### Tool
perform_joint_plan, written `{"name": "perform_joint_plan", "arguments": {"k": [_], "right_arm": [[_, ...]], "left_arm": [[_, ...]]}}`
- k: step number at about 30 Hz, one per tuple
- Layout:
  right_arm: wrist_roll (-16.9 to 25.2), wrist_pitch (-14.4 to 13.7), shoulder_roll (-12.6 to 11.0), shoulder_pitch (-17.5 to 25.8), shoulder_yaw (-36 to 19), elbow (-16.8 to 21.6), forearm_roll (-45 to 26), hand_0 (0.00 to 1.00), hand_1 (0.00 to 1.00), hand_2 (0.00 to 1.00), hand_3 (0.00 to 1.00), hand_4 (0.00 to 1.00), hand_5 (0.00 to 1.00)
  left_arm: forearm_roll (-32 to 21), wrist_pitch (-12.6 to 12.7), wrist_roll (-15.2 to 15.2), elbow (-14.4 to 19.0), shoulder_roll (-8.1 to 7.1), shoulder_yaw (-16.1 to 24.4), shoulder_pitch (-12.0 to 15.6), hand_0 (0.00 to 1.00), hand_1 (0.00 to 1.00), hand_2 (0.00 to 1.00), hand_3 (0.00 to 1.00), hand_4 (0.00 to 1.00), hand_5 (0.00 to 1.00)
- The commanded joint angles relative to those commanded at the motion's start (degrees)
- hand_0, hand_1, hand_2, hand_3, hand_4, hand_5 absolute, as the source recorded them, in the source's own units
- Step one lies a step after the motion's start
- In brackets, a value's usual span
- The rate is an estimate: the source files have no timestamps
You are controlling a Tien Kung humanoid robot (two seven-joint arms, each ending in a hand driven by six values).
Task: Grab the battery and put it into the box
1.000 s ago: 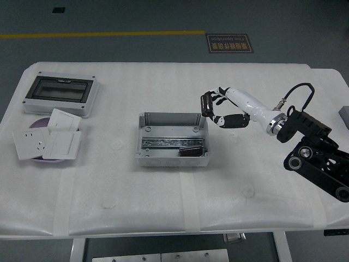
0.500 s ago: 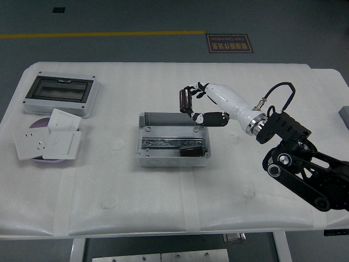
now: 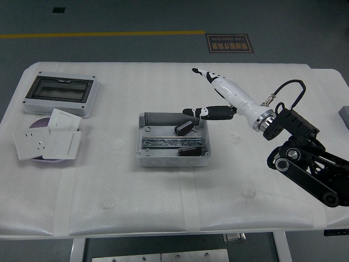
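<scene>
One battery (image 3: 183,126), a short dark cylinder, sits tilted at the back right of the box (image 3: 172,140), its lower end toward 8 o'clock and its upper end toward 2 o'clock, against or just over the rear wall; whether it rests on the box floor cannot be told. The right hand (image 3: 210,93) is at about 1 o'clock from the battery and no longer grasps it: the fingers are spread apart, one black-tipped finger (image 3: 197,71) pointing up toward 10 o'clock, well clear of the battery, and the black thumb (image 3: 203,112) stretched flat toward 9 o'clock with its tip just beside the battery's upper end. Whether that tip touches the battery is too fine to tell.

The battery looks nearly black, with a slightly paler band near its upper end. The box is a grey metal tray, open on top, with a rail running across its floor and a small dark block (image 3: 191,150) at its 5 o'clock corner.

From the hand, the white forearm runs toward 4 o'clock to a black wrist joint and the black arm (image 3: 305,164) at the table's right side.

At 9 o'clock from the box, well apart, lie white socket plates (image 3: 46,141) stacked on a purple dish (image 3: 38,123), and at 10 o'clock a grey enclosure (image 3: 61,93) with a dark window. All stand on the white table (image 3: 163,202).
</scene>
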State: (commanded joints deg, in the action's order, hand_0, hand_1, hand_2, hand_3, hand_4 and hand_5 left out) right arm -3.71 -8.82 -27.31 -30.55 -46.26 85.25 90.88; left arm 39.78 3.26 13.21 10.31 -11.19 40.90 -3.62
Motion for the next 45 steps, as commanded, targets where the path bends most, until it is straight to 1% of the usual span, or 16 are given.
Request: {"name": "perform_joint_plan", "arguments": {"k": [3,8,14,15,17,20,21,22,28,31,38,42,45], "right_arm": [[0.59,-0.06,-1.40,0.77,-3.54,1.02,-2.43,0.998,0.998,0.998,0.998,0.998,0.710],[1.13,-0.17,-3.31,2.82,-9.72,2.52,-4.30,0.998,0.998,0.998,0.998,0.998,0.710],[1.31,0.07,-4.77,5.58,-16.98,3.58,-4.57,0.998,0.998,0.998,0.998,0.998,0.717],[1.35,0.11,-4.97,6.04,-18.18,3.75,-4.55,0.998,0.968,0.971,0.998,0.998,0.687],[1.45,0.16,-5.26,6.88,-20.44,4.03,-4.49,0.998,0.968,0.971,0.998,0.998,0.687],[1.78,0.06,-5.53,8.14,-22.99,4.02,-4.60,0.998,0.968,0.971,0.998,0.998,0.687],[1.88,0.07,-5.70,8.68,-23.77,3.76,-4.69,0.998,0.945,0.953,0.998,0.998,0.696],[1.95,0.09,-5.89,9.21,-24.41,3.51,-4.76,0.998,0.945,0.953,0.998,0.998,0.696],[2.03,0.13,-6.98,11.82,-26.67,2.36,-4.32,0.998,0.930,0.946,0.998,0.998,0.689],[1.95,0.12,-7.02,12.94,-28.05,2.35,-3.77,0.998,0.930,0.946,0.998,0.998,0.689],[1.69,-0.04,-5.67,15.77,-33.60,3.26,-2.61,0.998,0.922,0.942,0.998,0.998,0.694],[0.96,0.06,-5.24,17.47,-35.39,4.64,-1.85,0.998,0.918,0.941,0.998,0.998,0.689],[0.46,0.36,-5.02,17.91,-35.90,5.39,-1.23,0.998,0.911,0.939,0.997,0.998,0.679]], "left_arm": [[-0.03,0.01,-0.01,0.00,-0.01,0.02,0.05,0.650,0.663,0.569,0.638,0.662,0.254],[0.39,-0.08,0.25,0.00,-0.05,0.50,0.10,0.650,0.663,0.569,0.638,0.662,0.254],[0.43,-0.19,0.35,0.00,-0.02,0.57,0.22,0.650,0.664,0.569,0.637,0.662,0.252],[0.50,-0.22,0.38,0.00,-0.01,0.58,0.27,0.650,0.662,0.569,0.636,0.661,0.251],[0.54,-0.24,0.39,0.00,0.01,0.55,0.35,0.650,0.662,0.569,0.636,0.661,0.251],[0.53,-0.28,0.36,0.00,-0.05,0.47,0.43,0.650,0.662,0.569,0.636,0.661,0.251],[0.51,-0.31,0.35,0.00,-0.10,0.41,0.43,0.651,0.663,0.569,0.636,0.660,0.249],[0.47,-0.33,0.32,0.00,-0.14,0.35,0.42,0.651,0.663,0.569,0.636,0.660,0.249],[0.54,-0.43,0.36,0.00,-0.39,0.27,0.37,0.651,0.663,0.569,0.636,0.661,0.251],[0.76,-0.52,0.49,0.00,-0.51,0.36,0.37,0.651,0.663,0.569,0.636,0.661,0.251],[1.14,-0.66,0.62,0.00,-0.89,0.55,0.49,0.651,0.663,0.569,0.636,0.661,0.252],[0.83,-0.62,0.58,0.00,-0.90,0.58,0.83,0.652,0.663,0.570,0.636,0.661,0.252],[1.21,-0.76,0.98,0.00,-0.77,0.91,1.21,0.652,0.664,0.570,0.636,0.661,0.251]]}}
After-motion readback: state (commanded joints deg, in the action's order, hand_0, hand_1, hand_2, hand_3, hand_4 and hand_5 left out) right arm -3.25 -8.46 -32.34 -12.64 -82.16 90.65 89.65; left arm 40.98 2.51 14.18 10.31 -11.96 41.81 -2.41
